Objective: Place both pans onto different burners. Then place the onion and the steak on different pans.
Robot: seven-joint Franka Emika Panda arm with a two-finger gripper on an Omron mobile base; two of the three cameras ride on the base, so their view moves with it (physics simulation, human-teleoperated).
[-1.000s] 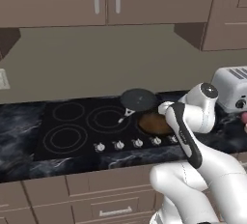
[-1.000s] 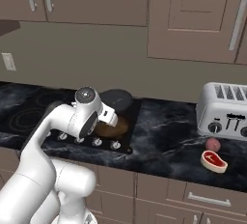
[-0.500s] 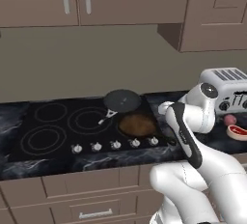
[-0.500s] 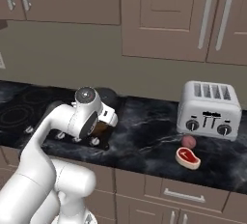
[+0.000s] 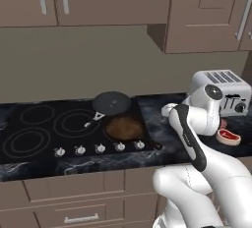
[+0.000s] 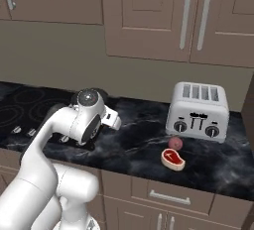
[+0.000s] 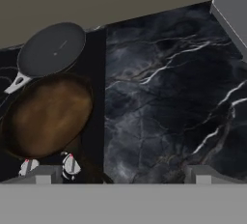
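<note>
The dark grey pan (image 7: pixel 52 49) and the brown pan (image 7: pixel 48 114) sit side by side on the right end of the black cooktop (image 5: pixel 29 124), beside bare burners (image 5: pixel 74 123). My gripper (image 7: pixel 120 171) hovers over the marble counter just right of the brown pan, open, with nothing between its fingertips (image 7: pixel 43 172). Farther right, the steak (image 6: pixel 172 158) lies near the counter's front edge. The onion (image 6: pixel 174 143) sits just behind it, in front of the toaster. In the left base view, the steak (image 5: pixel 228 136) and onion (image 5: pixel 224 123) peek out beside my arm.
A silver toaster (image 6: pixel 200 111) stands at the back of the counter, right of the cooktop. Small silver knobs (image 5: pixel 100 148) line the cooktop's front edge. Wall cabinets (image 6: pixel 188 16) hang overhead. Dark marble counter (image 6: pixel 144 140) lies between the pans and the toaster.
The base has driven right: the whole scene has shifted left in both base views, bringing toaster, steak and onion closer to centre. The arm holds its pose, gripper still open.
</note>
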